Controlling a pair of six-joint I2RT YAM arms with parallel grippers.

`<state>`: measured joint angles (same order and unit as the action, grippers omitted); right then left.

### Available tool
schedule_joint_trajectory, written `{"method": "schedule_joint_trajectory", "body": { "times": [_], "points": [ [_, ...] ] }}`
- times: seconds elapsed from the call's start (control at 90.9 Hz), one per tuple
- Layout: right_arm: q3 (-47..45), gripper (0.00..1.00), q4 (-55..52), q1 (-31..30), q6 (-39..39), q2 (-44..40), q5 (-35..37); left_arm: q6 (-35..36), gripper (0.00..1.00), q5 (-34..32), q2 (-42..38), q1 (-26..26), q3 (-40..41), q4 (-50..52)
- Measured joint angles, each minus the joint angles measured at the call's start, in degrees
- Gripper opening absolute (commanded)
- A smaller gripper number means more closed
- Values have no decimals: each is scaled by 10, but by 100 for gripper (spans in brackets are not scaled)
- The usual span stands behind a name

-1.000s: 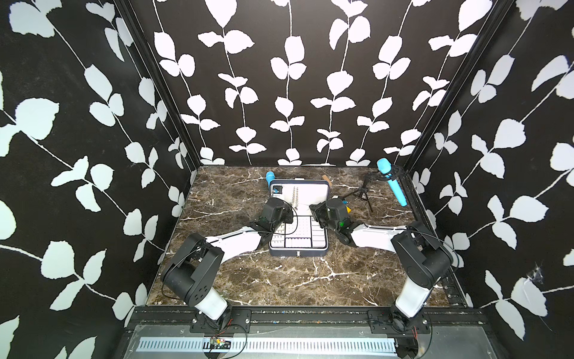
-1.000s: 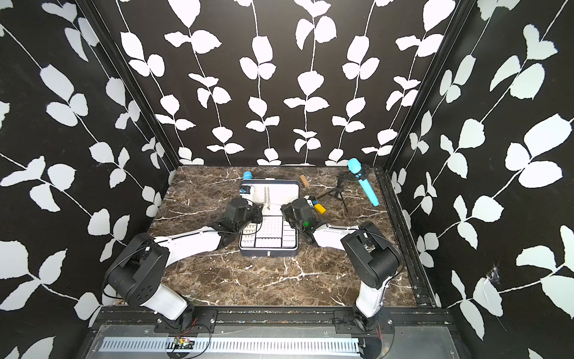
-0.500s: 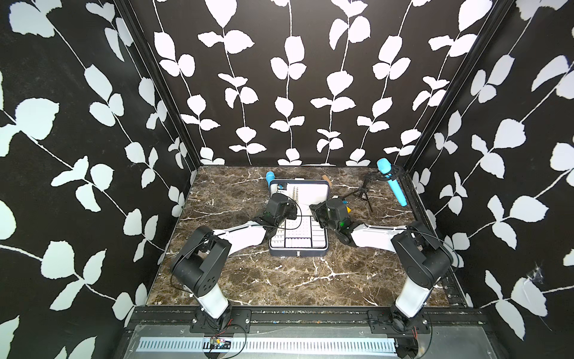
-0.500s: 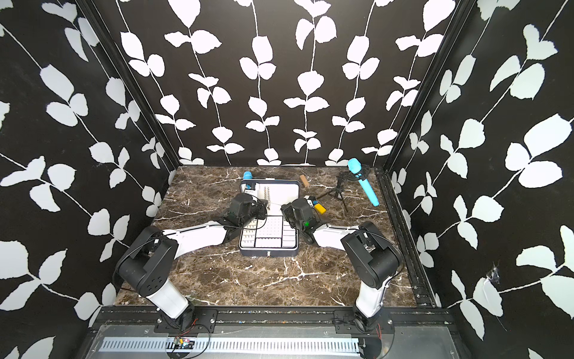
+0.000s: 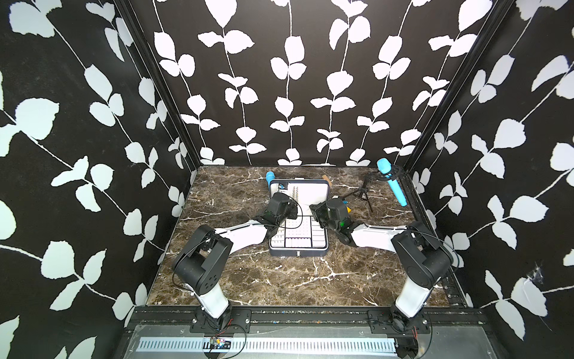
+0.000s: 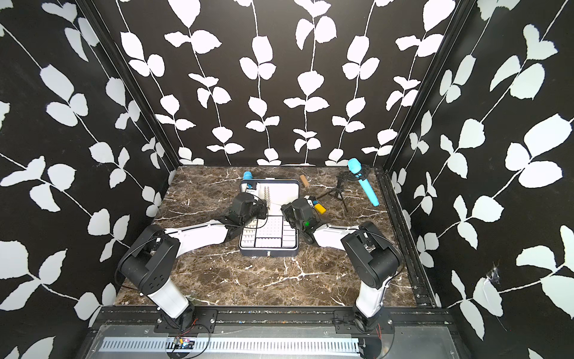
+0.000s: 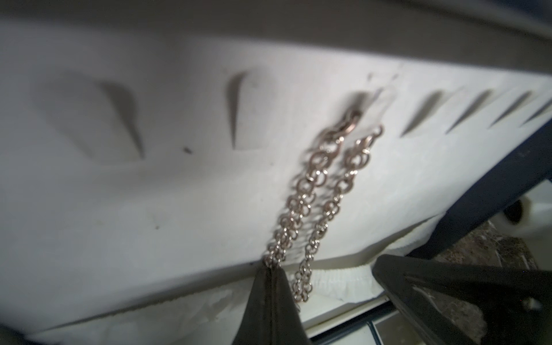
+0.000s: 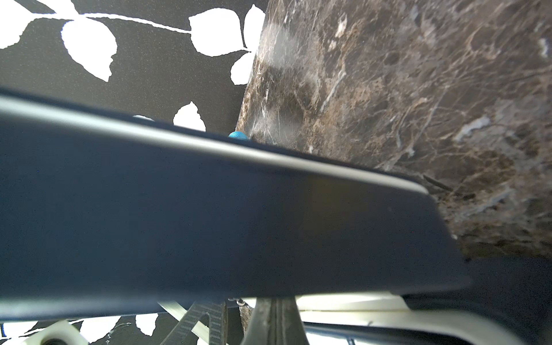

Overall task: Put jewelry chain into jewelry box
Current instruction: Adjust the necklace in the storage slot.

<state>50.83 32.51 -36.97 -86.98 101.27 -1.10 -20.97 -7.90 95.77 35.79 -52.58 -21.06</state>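
Observation:
The jewelry box (image 5: 298, 252) (image 6: 268, 251) lies open mid-table, its white-lined lid (image 7: 149, 179) standing up at the back. The jewelry chain (image 7: 301, 203) (image 6: 267, 194) hangs down the lid lining in two silvery strands from a slit near the top. My left gripper (image 7: 271, 270) (image 6: 261, 207) is shut on the lower end of one strand; the other strand dangles free beside it. My right gripper (image 8: 276, 301) (image 5: 315, 212) is shut on the edge of the white pocket at the bottom of the lid lining. Its tips sit inside the open box at the foot of the lid (image 8: 209, 209).
A blue microphone (image 5: 392, 181) on a small black tripod (image 5: 360, 194) stands at the back right. A blue cylinder (image 5: 269, 178) lies behind the box, and a brown block (image 5: 326, 180) at the back. A yellow block (image 6: 320, 209) lies beside the right wrist.
My left arm has swung in toward the lid and its gripper has closed on the chain. The right arm has stayed in place.

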Motion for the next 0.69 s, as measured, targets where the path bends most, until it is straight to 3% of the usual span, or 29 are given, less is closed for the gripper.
{"method": "schedule_joint_trajectory", "body": {
  "times": [0.693],
  "points": [
    [-2,0,-1,0,0,-2,-2,-17,0,-3,-8,0,-9,-7]
  ]
}}
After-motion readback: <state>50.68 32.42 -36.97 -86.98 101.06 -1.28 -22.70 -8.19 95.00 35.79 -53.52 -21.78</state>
